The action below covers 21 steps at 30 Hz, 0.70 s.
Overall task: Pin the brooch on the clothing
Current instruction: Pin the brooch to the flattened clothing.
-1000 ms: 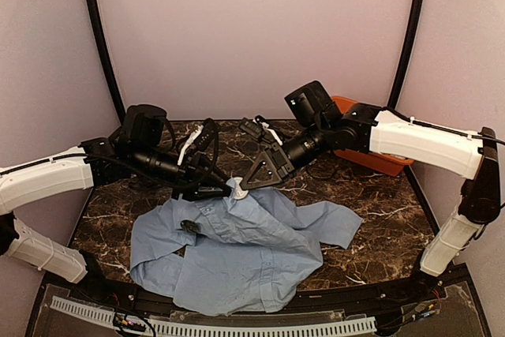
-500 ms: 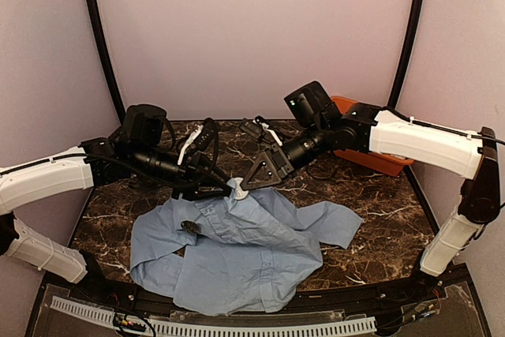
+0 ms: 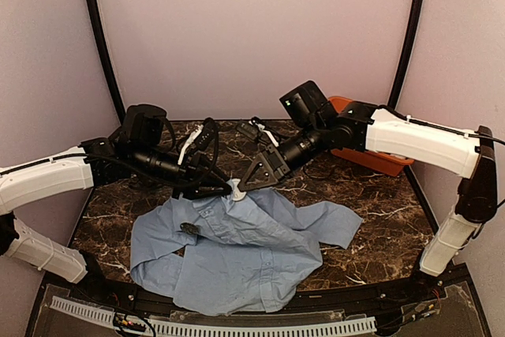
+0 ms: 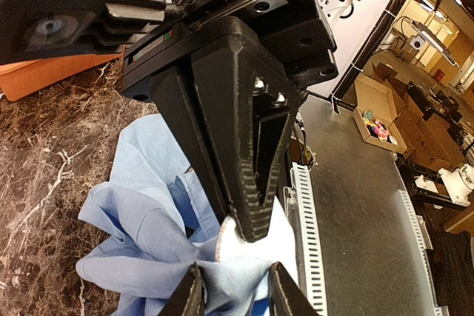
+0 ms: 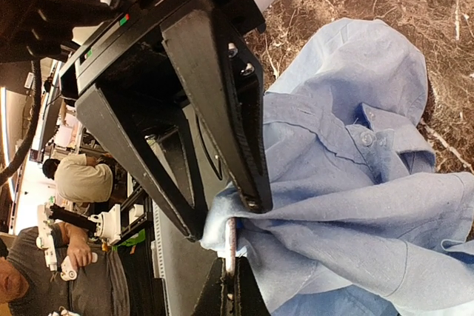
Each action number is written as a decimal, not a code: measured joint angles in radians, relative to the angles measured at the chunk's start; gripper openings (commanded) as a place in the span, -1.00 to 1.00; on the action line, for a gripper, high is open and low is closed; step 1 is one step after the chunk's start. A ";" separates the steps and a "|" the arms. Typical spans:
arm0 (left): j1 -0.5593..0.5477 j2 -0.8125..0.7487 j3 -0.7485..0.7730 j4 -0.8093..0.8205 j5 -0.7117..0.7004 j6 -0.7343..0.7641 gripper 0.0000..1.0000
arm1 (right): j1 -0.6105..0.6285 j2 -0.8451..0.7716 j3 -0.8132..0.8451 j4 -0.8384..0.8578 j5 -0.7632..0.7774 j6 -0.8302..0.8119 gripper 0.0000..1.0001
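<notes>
The clothing (image 3: 237, 262), a light blue shirt, lies crumpled on the marble table. The brooch (image 3: 189, 227), a small dark disc, rests on its left chest, away from both grippers. Above the collar, my left gripper (image 3: 226, 190) and right gripper (image 3: 241, 185) meet tip to tip. In the left wrist view the left gripper (image 4: 235, 297) is partly open around a raised fold of the shirt (image 4: 141, 242). The right gripper (image 5: 231, 286) is shut on a thin white piece with a pinkish edge (image 5: 231, 238) at that same fold. That white piece (image 4: 248, 253) shows just under the right gripper's tips.
An orange container (image 3: 371, 155) stands at the back right behind the right arm. A white slotted rail (image 3: 237, 326) runs along the near edge. Dark marble table (image 3: 379, 219) shows to the right of the shirt's sleeve. Black frame posts rise at both back corners.
The right arm has barely moved, and the pinched fold is where it was. The left jaws have narrowed a little on the cloth.
</notes>
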 measured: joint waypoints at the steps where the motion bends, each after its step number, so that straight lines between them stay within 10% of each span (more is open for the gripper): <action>1: 0.000 0.000 0.000 0.000 -0.001 0.000 -0.43 | 0.002 0.001 0.002 -0.003 0.002 -0.001 -1.00; 21: -0.018 0.006 0.000 -0.007 -0.011 0.009 -0.49 | 0.010 0.012 0.019 -0.034 0.014 -0.002 -1.00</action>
